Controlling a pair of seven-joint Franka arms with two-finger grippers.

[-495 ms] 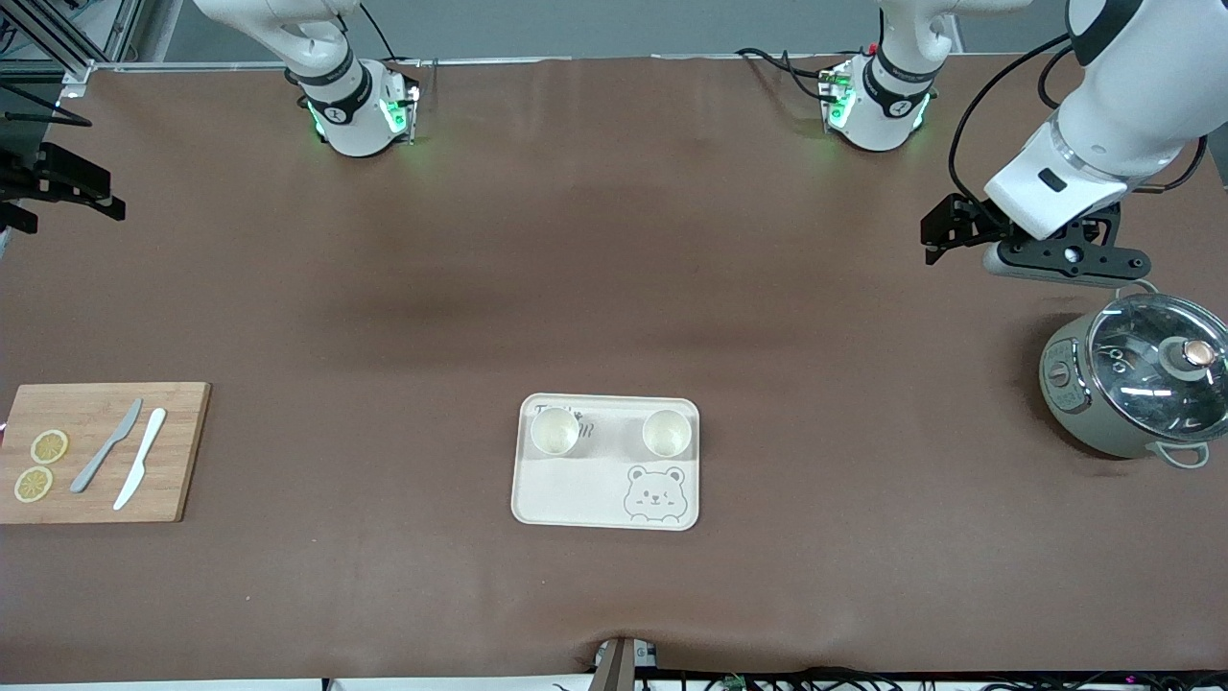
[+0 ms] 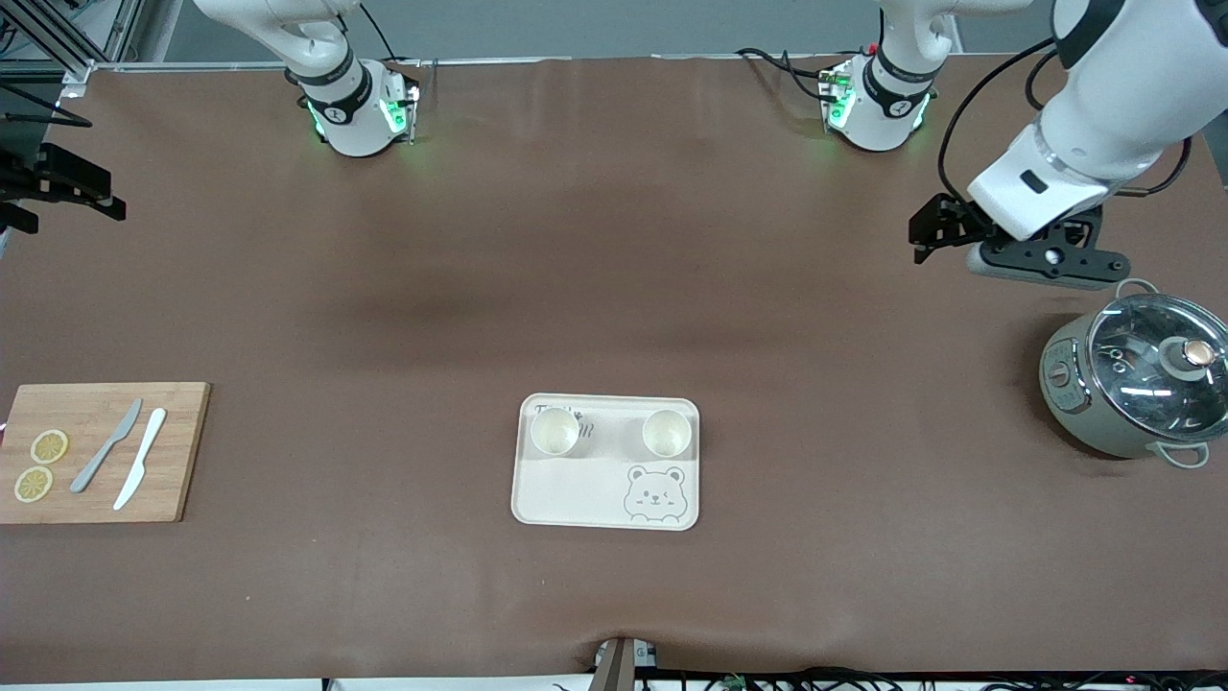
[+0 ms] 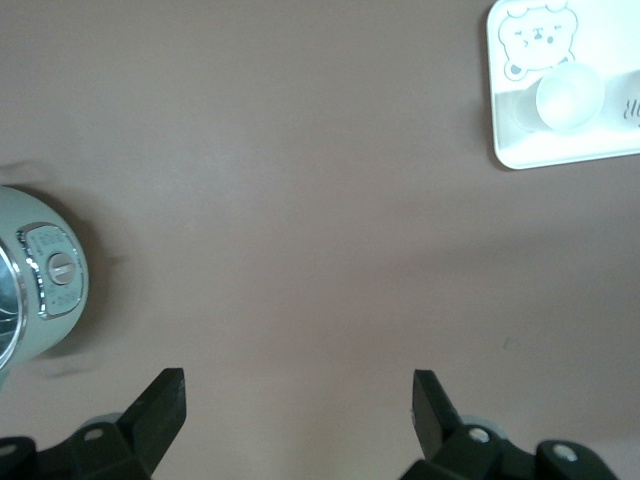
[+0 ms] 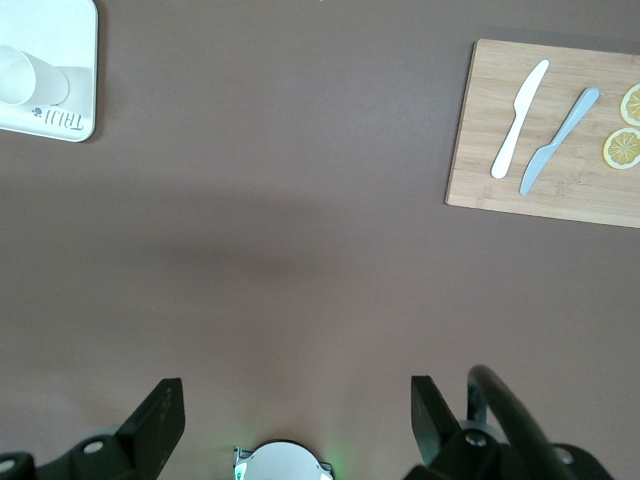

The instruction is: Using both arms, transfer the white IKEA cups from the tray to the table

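- Shifted slightly toward the table's middle, the left gripper [image 3: 298, 400] hangs spread and empty near the lidded grey-green pot [image 2: 1132, 389].
- Two small cream-white tapered cups [image 2: 555, 430] [image 2: 667, 433] stand upright, rims up, along the cream bear tray's [image 2: 576, 494] edge nearest the bases.
- Right gripper [image 4: 296, 405]: spread, empty, waiting over the brown table [image 2: 384, 288].

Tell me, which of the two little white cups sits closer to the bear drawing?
The cup toward the left arm's end of the tray: the bear drawing lies just in front of it. The other cup stands by the printed lettering.

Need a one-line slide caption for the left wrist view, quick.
Open left claw over bare brown table, pot at one edge, bear tray with a white cup at another.
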